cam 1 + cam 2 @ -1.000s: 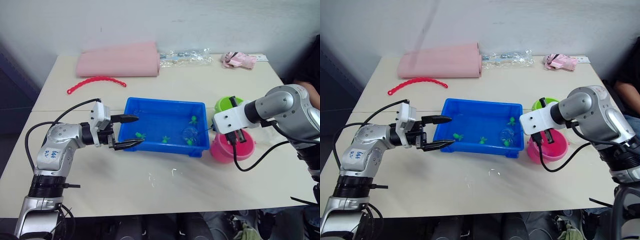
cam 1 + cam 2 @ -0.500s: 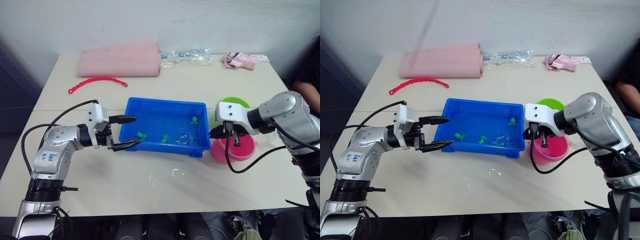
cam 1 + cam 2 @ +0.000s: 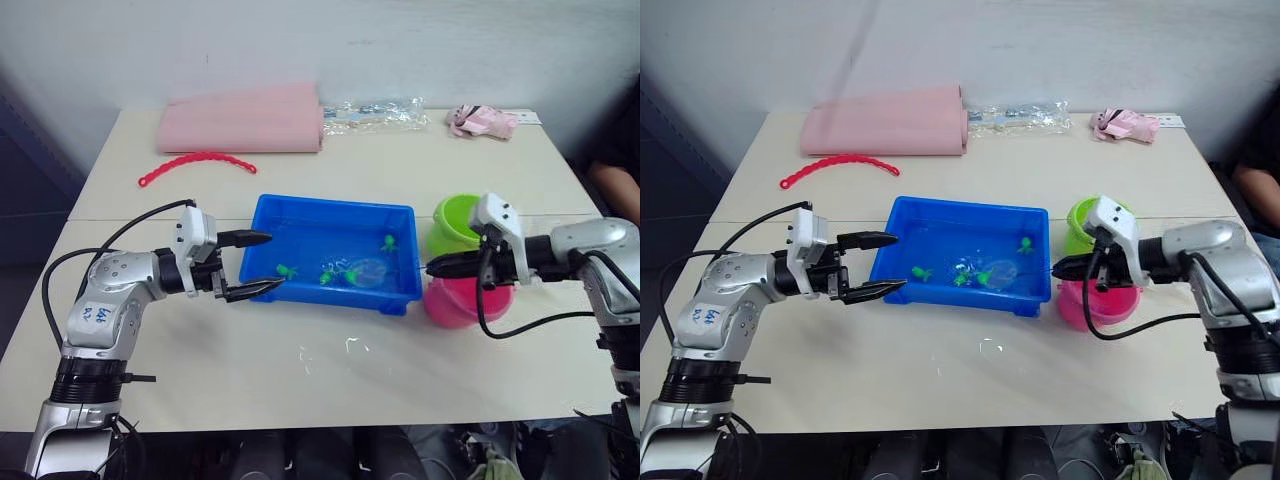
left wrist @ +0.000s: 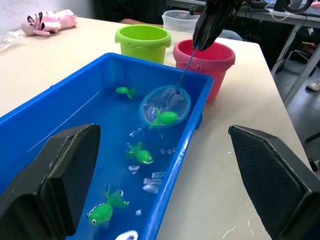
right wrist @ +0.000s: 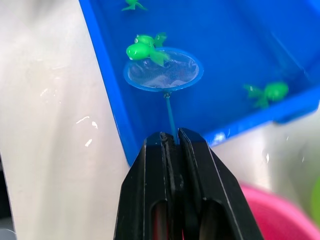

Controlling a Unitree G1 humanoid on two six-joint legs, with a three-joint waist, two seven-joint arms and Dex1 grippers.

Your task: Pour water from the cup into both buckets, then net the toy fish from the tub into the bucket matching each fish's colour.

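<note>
Beige counter (image 3: pixel 330 390) against a plain pale wall, with a seam line running across it behind the tub and a few small water drops or marks on the near part in front of the tub. Far edge of the counter: folded pink cloth (image 3: pixel 240 120), crumpled clear plastic wrapper (image 3: pixel 375 110), small pink-and-white soft toy (image 3: pixel 482 121). Red beaded curved strip (image 3: pixel 195 166) lies near the cloth, on the robot's left.

Shallow bright blue rectangular plastic tub (image 3: pixel 330 225) sits mid-counter holding water and several tiny green plastic fish (image 4: pixel 141 155). Lime green plastic bucket (image 3: pixel 458 222) and pink plastic bucket (image 3: pixel 460 302) stand just beside the tub's right end, green one farther back, pink one nearer. Clear plastic measuring cup (image 4: pixel 180 20) stands beyond the buckets in the left wrist view.

Right hand (image 3: pixel 443 266) is over the pink bucket, fingers clamped together on the thin dark stick of the small blue-rimmed hoop net (image 5: pixel 163 70). Net hoop is inside the tub near its right end, one green fish (image 5: pixel 143 50) lying at the hoop's rim, partly over the mesh.

Left hand (image 3: pixel 258 264) has its fingers spread apart, holding nothing, at the tub's left end, one fingertip over the tub rim, the other just at the near-left corner.
</note>
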